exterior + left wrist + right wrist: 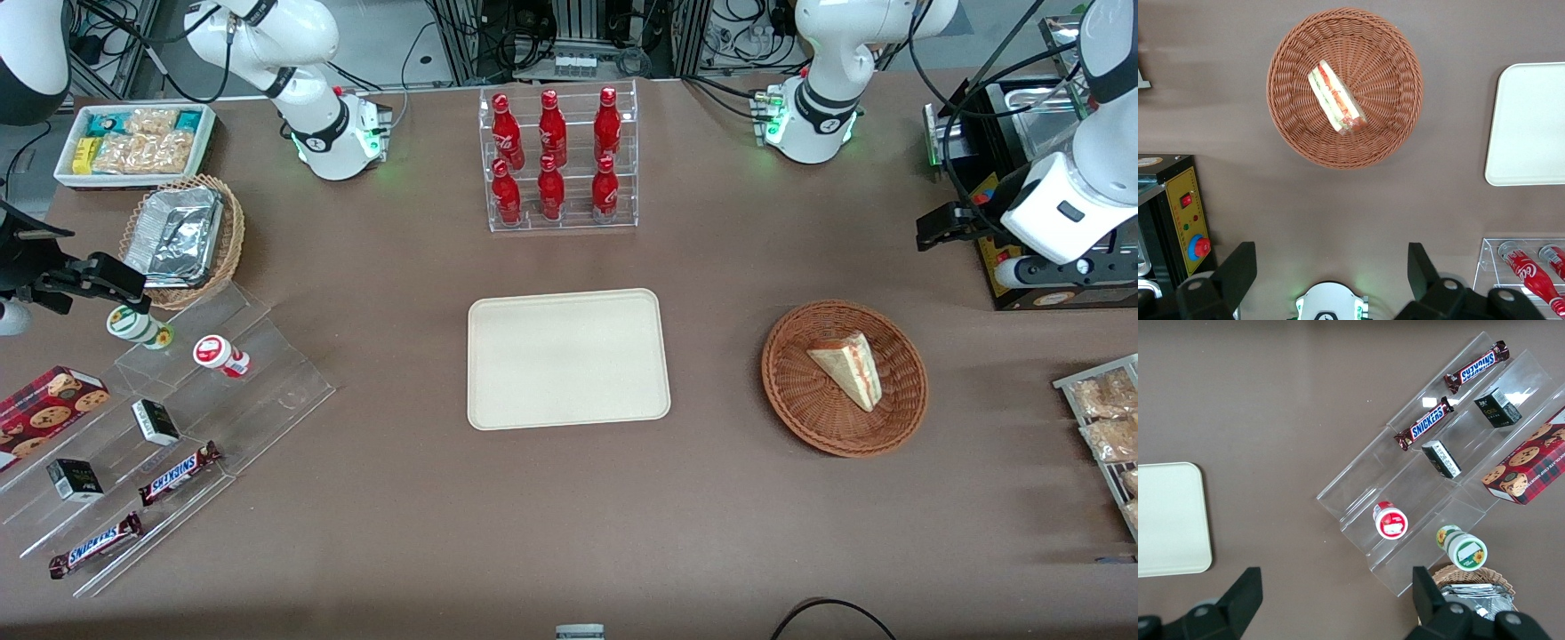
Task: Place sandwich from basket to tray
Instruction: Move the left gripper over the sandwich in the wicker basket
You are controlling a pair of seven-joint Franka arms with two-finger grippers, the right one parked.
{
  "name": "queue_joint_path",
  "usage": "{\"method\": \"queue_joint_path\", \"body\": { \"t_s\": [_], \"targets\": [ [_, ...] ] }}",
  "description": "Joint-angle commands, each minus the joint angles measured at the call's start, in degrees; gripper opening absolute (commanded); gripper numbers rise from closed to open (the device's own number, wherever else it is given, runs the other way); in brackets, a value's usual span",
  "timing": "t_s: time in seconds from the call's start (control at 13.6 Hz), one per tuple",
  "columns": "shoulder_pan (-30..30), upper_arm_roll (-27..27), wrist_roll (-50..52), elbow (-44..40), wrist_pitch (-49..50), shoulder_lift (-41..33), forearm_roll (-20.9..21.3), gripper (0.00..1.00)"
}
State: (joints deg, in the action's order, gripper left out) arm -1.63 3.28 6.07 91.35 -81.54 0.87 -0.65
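Observation:
The sandwich [849, 366] [1337, 97], a pale triangular wedge with red and green filling, lies in the round reddish-brown wicker basket [800, 391] [1385, 127]. The cream rectangular tray [567, 357] [1531, 127] lies flat at the table's middle with nothing on it, beside the basket toward the parked arm's end. My left gripper [944, 227] [1331, 270] hangs high above the table, farther from the front camera than the basket and toward the working arm's end. Its fingers are wide open and hold nothing; brown tablecloth and the white base of another robot arm show between them.
A clear rack of red bottles [558, 160] [1531, 270] stands farther from the front camera than the tray. A black control box [1022, 267] [1178, 220] sits below my gripper. Snack packets on a rack [1107, 418] lie at the working arm's end. Acrylic steps with candy bars [178, 418] fill the parked arm's end.

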Motion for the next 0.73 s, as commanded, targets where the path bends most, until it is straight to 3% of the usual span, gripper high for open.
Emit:
{"method": "queue_joint_path", "body": {
  "t_s": [0.0, 0.29, 0.66],
  "targets": [
    [-0.91, -0.30, -0.80, -1.35, 0.94, 0.62, -0.05, 1.00],
    [-1.00, -0.30, -0.71, -0.57, -0.55, 1.59, -0.05, 1.00],
    [-0.39, -0.38, -0.71, 6.19, -7.05, 1.50, -0.31, 1.00]
  ]
}}
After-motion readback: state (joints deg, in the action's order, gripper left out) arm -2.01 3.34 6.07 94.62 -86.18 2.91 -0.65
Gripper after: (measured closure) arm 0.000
